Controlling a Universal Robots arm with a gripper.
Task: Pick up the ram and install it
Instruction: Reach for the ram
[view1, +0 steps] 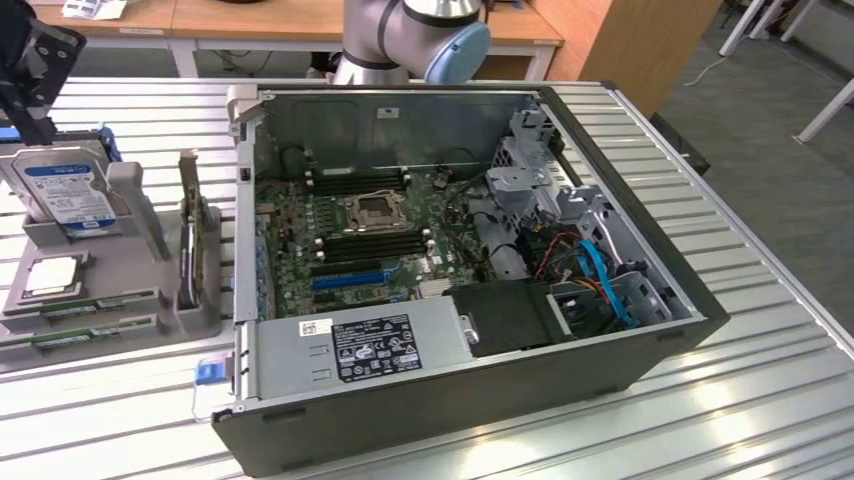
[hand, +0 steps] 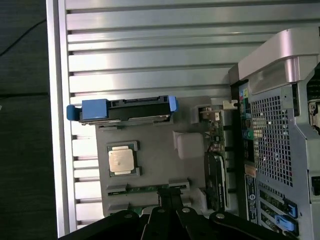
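I have the fingers (hand: 169, 194) closed right up with nothing between them, hanging above the grey holder (hand: 150, 132) on the table (hand: 150, 60). The ram (hand: 142, 189) stands on edge in a holder slot well below the fingertips; they don't touch. Its long axis seems to run the same way the fingers would part, so I judge the pinch is not square across its thin faces. The processor chip (hand: 121, 161) sits just beyond the stick, with the hard drive (hand: 125, 107) further on. The computer case (hand: 280, 140) crowds one side, and above the stick looks free.
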